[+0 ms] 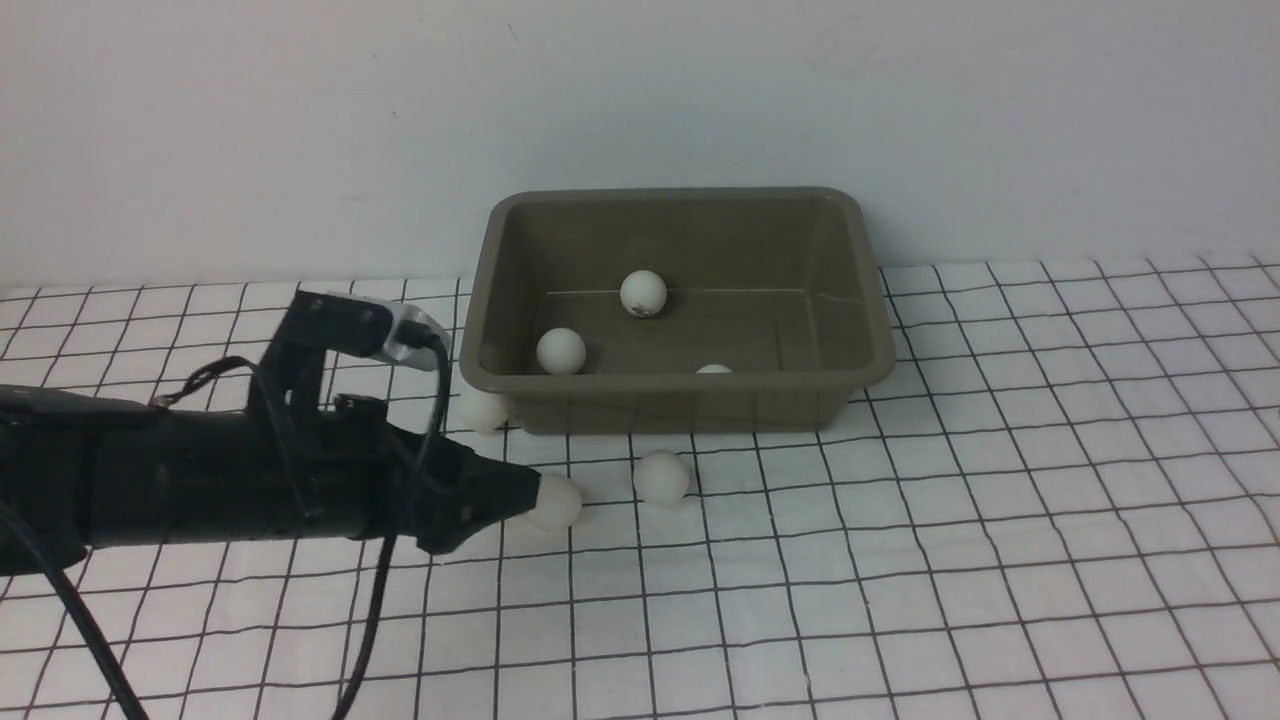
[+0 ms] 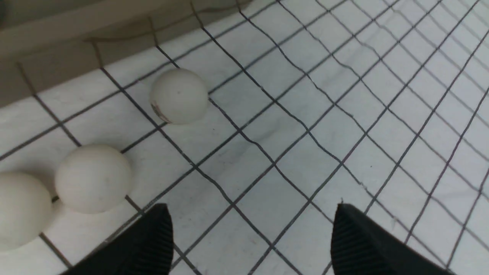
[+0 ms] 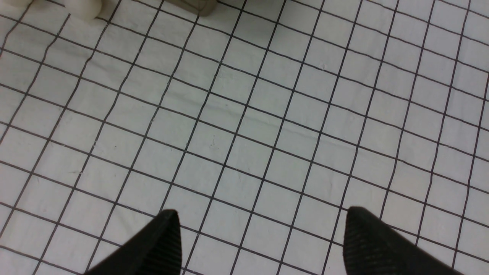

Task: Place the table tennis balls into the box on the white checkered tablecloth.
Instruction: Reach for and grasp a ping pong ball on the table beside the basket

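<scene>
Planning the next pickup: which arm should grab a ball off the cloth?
Left, probably. The left gripper is open beside the loose balls near the box; the right gripper is open over bare tablecloth, farther off.

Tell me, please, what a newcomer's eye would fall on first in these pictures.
An olive-grey box stands at the far side of the checkered tablecloth with three white balls inside. The left gripper, jaws open, reaches in from the left beside three loose balls in front of it.

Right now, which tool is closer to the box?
Left. The left tool is by the box's front left corner, beside loose balls. The right tool is farther off over the tablecloth, with the box just at its view's edge.
</scene>
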Robot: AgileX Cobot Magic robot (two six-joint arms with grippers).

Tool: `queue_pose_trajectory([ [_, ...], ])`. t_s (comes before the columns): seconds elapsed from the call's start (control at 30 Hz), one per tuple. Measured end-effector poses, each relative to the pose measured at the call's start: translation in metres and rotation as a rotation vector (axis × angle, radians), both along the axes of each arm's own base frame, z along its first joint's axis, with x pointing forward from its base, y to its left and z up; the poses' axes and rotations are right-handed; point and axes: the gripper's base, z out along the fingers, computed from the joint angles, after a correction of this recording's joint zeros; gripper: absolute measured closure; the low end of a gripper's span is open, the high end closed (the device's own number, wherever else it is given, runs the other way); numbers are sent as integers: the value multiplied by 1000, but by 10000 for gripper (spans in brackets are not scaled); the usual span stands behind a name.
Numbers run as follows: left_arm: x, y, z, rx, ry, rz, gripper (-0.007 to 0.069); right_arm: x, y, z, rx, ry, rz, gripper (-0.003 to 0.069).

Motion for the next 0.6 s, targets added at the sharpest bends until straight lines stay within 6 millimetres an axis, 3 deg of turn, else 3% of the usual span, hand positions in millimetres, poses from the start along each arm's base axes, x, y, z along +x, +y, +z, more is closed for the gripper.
queue_pose_trajectory([
  [0.13, -2, -13, -5, 120, -30, 56, 125, 0, 0, 0, 0, 0, 0, 145],
  [0.27, 2, -5, -7, 153, -17, 119, 125, 0, 0, 0, 0, 0, 0, 145],
  [0.47, 14, 31, -11, 178, 11, 236, 125, 0, 0, 0, 0, 0, 0, 145],
  [0.6, 27, 55, -24, 183, 65, 309, 125, 0, 0, 0, 0, 0, 0, 145],
])
